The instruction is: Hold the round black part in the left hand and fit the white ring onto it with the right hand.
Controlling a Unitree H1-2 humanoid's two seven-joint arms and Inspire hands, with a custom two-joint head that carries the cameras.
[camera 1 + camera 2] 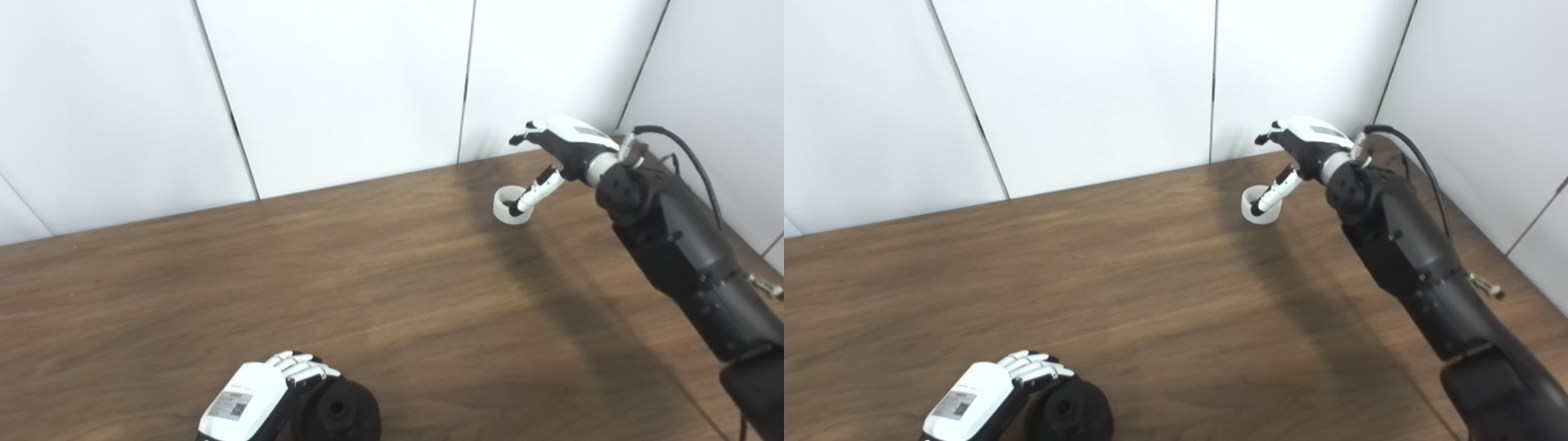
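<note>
The round black part (pixel 341 414) rests on the table at the near edge, its central hole facing up. My left hand (pixel 260 392) is shut on it, fingers curled over its left side. Far across the table the white ring (pixel 501 208) lies flat near the back right corner. My right hand (pixel 566 147) hovers just above and to the right of it, open, with its fingers stretched out to the left. Its thumb points down, with the tip still in the air above the ring. The ring still sits on the wood.
The wooden table (pixel 367 263) ends at white wall panels (pixel 343 86) behind and on the right. A black cable (pixel 692 159) loops from the right wrist along the forearm. A wide stretch of bare wood separates the two hands.
</note>
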